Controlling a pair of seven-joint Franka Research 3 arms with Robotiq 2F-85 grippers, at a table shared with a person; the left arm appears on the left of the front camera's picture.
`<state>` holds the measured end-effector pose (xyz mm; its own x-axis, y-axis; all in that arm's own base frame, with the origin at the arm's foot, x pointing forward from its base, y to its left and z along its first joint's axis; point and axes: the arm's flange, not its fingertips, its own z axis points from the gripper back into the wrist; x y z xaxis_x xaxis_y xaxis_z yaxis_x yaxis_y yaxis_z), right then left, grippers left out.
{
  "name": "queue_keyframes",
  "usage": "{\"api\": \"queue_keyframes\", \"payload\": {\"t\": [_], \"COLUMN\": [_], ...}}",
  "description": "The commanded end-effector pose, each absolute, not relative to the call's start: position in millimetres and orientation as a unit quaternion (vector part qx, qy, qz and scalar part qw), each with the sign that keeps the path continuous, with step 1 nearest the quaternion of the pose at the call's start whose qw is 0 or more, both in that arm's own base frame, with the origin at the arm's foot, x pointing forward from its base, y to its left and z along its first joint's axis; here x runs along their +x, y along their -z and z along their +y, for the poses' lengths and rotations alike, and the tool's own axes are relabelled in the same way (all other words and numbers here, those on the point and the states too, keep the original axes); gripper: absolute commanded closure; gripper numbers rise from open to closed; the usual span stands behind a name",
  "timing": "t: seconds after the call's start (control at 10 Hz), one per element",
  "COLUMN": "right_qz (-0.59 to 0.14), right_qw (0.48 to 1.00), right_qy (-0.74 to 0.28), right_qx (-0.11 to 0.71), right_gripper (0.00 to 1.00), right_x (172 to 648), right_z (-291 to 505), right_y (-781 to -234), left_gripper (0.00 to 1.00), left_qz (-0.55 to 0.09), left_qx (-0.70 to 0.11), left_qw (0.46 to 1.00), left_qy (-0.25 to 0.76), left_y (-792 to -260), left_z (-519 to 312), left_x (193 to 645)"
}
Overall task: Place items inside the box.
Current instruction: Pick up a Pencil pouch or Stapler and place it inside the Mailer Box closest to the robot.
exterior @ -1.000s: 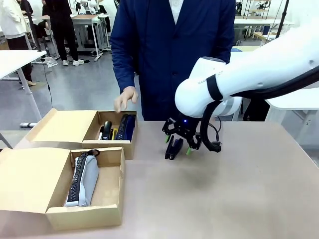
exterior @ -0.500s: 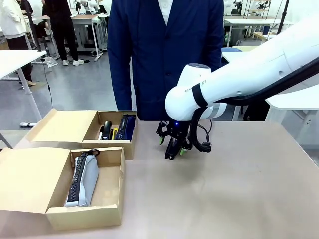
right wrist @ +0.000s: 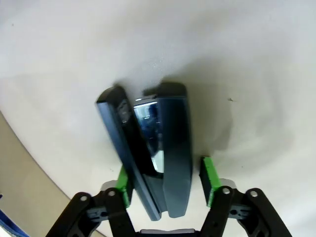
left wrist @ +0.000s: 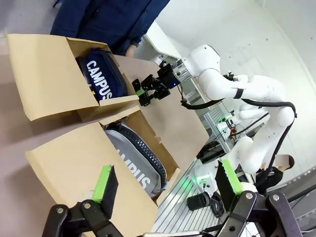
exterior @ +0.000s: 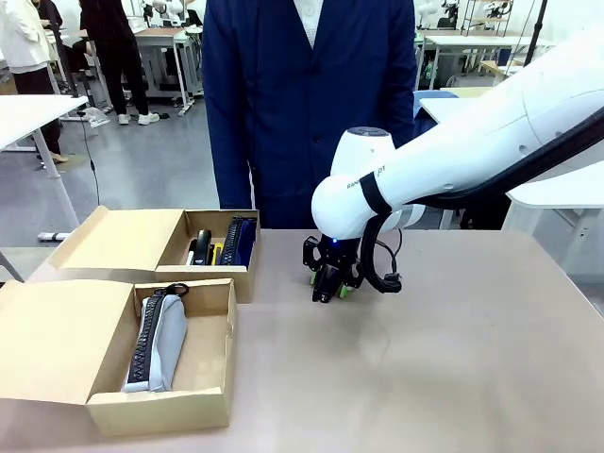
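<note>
I've got the right gripper (exterior: 330,288) closing across the stapler (right wrist: 153,143), pads facing its long sides so it should lift without twisting; it stands on the table (exterior: 453,359) near the far box (exterior: 203,280). The left gripper (left wrist: 167,175) is held back from the near box (exterior: 160,411) with fingers apart (out of my path, I'd judge). The far box looks crowded beside the navy pouch (exterior: 241,241), whereas the near one has open floor beside the grey pouch (exterior: 165,344); either way there's a cardboard wall to clear.

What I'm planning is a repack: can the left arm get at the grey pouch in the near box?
Probably yes: the box lies open, the grey pouch is uncovered, and the open left tool faces it with nothing between.
</note>
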<state>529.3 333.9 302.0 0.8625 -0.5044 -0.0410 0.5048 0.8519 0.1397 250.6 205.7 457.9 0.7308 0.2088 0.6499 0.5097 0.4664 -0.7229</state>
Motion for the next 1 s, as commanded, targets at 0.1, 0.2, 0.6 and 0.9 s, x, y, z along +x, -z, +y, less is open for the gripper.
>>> {"api": "queue_keyframes", "payload": {"t": [0.1,0.2,0.6,0.9], "right_qz": [-0.016,-0.015,0.003,0.084], "right_qw": [0.958,0.959,0.963,0.976], "right_qy": [0.278,0.277,0.260,0.174], "right_qx": [0.062,0.062,0.070,0.097], "right_gripper": [1.00,1.00,1.00,1.00], "right_x": [531.3,531.1,525.5,471.7], "right_z": [336.6,336.2,329.3,281.0], "right_y": [-305.4,-305.2,-315.4,-384.3], "left_gripper": [0.00,0.00,0.00,0.00], "left_qz": [-0.367,-0.367,-0.367,-0.367], "left_qx": [-0.511,-0.511,-0.511,-0.511], "left_qw": [0.771,0.771,0.771,0.771], "left_qy": [0.102,0.102,0.102,0.102], "left_y": [-459.1,-459.1,-459.1,-459.1], "left_z": [204.7,204.7,204.7,204.7], "left_x": [250.0,250.0,250.0,250.0]}}
